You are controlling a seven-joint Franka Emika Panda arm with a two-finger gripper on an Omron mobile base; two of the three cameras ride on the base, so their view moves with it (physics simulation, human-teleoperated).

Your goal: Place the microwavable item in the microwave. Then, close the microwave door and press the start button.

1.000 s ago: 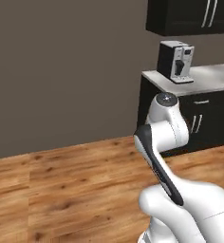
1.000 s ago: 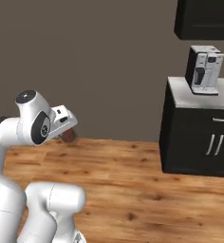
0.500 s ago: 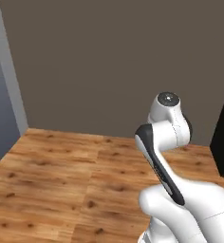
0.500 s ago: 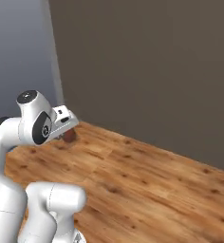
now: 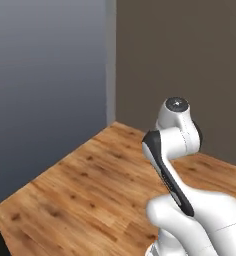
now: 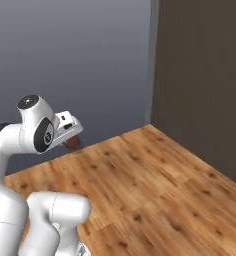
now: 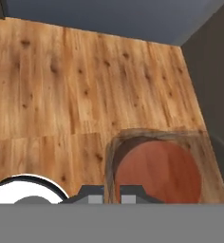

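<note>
The cup (image 7: 159,172) sits right up against the hand camera: a squat round thing with a smooth reddish-brown face and a clear, see-through wall around it. From the right base view a small dark reddish shape (image 6: 73,143) hangs just below the gripper (image 6: 72,137), up off the wooden floor (image 6: 155,180). The gripper looks clamped on the cup, with the dark fingertips (image 7: 92,192) poking up at its near edge. Now the surroundings: earlier both base views faced the brown wall with a dark cabinet at the right; here a blue-grey wall (image 5: 45,80) fills the left side and meets the brown wall (image 5: 190,55) at a corner. The whole picture has swung, so the base has turned. The arm (image 5: 172,135) keeps its folded pose.
</note>
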